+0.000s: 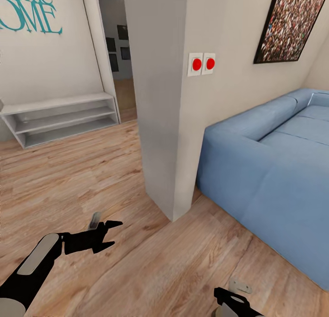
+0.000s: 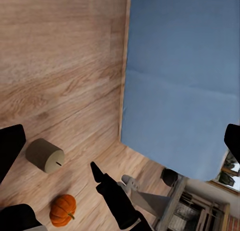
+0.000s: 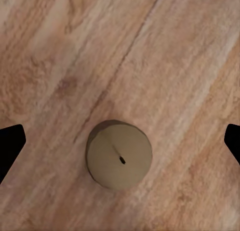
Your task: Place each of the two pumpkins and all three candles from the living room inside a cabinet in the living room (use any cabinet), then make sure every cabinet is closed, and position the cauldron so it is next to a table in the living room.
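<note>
In the right wrist view a tan candle stands upright on the wood floor, seen from straight above with its wick showing. My right gripper hangs open over it, with a fingertip far out on either side and clear of it. The left wrist view holds a candle and an orange pumpkin on the floor close to each other, beside a black arm. My left gripper is open and empty, low over the floor. My right gripper sits at the bottom edge of the head view. The cabinet is out of view.
A blue sofa fills the right side. A white wall corner with two red switches stands ahead. Low white open shelving lines the far left wall beside a doorway. A small dark round thing sits past the sofa's end.
</note>
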